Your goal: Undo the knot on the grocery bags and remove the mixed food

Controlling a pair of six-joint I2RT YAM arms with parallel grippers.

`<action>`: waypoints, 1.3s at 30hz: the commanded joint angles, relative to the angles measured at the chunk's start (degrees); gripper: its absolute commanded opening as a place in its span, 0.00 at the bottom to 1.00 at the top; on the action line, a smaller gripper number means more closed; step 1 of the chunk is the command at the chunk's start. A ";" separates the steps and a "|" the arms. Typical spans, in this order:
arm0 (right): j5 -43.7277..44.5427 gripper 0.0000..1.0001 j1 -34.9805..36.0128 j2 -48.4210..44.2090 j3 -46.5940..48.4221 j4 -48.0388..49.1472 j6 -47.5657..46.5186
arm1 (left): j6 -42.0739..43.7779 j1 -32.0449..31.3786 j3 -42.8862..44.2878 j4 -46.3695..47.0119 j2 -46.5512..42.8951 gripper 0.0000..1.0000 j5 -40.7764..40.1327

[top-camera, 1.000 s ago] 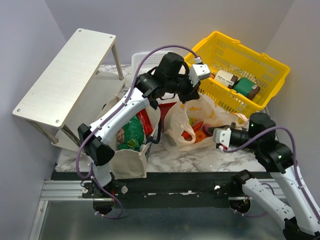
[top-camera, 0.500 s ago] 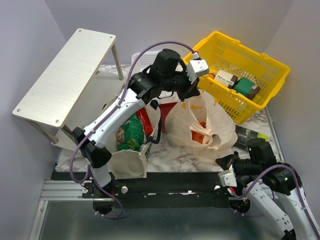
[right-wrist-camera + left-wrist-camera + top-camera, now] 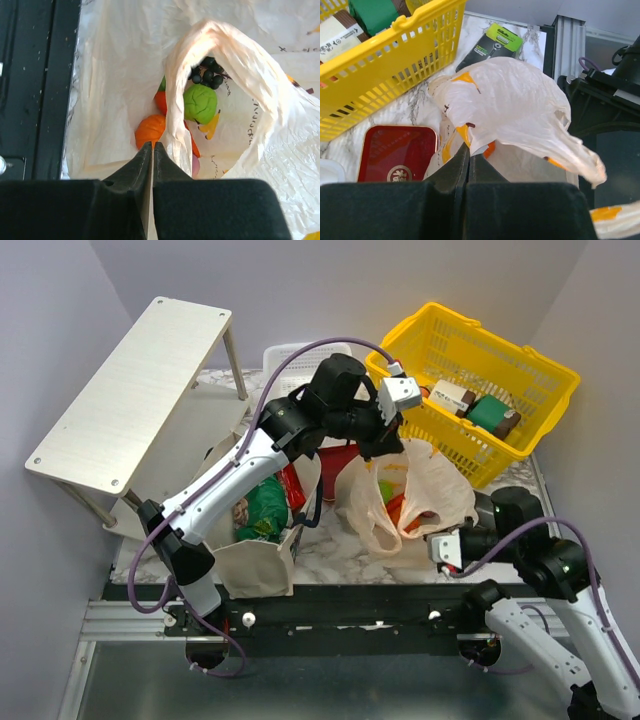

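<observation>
Right gripper [image 3: 152,145], lower centre of its wrist view: jaws closed at the plastic bag [image 3: 110,75] rim, pinch unconfirmed. Mouth gapes, knot apparently undone. Orange [image 3: 150,131], green apple [image 3: 200,102] and grapes [image 3: 207,72] lie inside. Beyond, left gripper [image 3: 468,150] is clamped on the bag top, holding it up, likely so the mouth gapes.

**Operator:** What colours is the plastic bag [image 3: 405,495] showing?

**Spotter:** You're looking at translucent peach-cream film carrying orange fruit prints. Through it, the apple [image 3: 200,102] is showing lime green, the grapes [image 3: 207,71] near-black, and the orange [image 3: 150,131] deep orange.

**Operator:** And around it?

**Spotter:** You're seeing the basket [image 3: 480,370] glowing yellow and the tote [image 3: 262,565] sitting beige with navy handles, with a green snack bag [image 3: 262,510] inside. The tin [image 3: 395,152] is showing red with a pale round emblem, the box [image 3: 490,45] black and lime. The surface [image 3: 330,545] is running white with grey veining.
</observation>
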 commanded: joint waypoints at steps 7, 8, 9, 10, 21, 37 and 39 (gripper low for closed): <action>0.34 0.15 0.48 8.20 -0.45 18.86 23.04 | 1.45 -0.01 -0.57 -0.38 -5.23 0.76 -6.12; 1.04 0.16 0.48 8.82 -0.27 19.66 24.71 | 1.90 0.17 -1.19 -0.38 -6.30 0.83 -6.65; 1.48 0.16 0.48 9.35 -0.01 20.63 28.03 | 2.43 0.25 -2.85 -0.47 -7.35 0.85 -6.66; 2.01 0.17 0.57 10.22 0.34 22.29 29.46 | 3.13 0.26 -3.99 -0.56 -9.45 0.88 -6.48; 6.39 0.19 3.11 19.52 4.56 29.07 33.43 | 3.41 0.17 -16.40 -0.65 -12.20 0.91 -11.77; 3.62 0.19 4.96 20.25 -6.33 32.36 41.09 | 6.20 -0.10 -21.83 -0.82 -14.56 0.85 -1.30; 2.11 0.20 7.14 19.73 -8.25 29.35 36.70 | 8.66 -0.10 -22.99 -1.00 -15.27 0.86 -1.38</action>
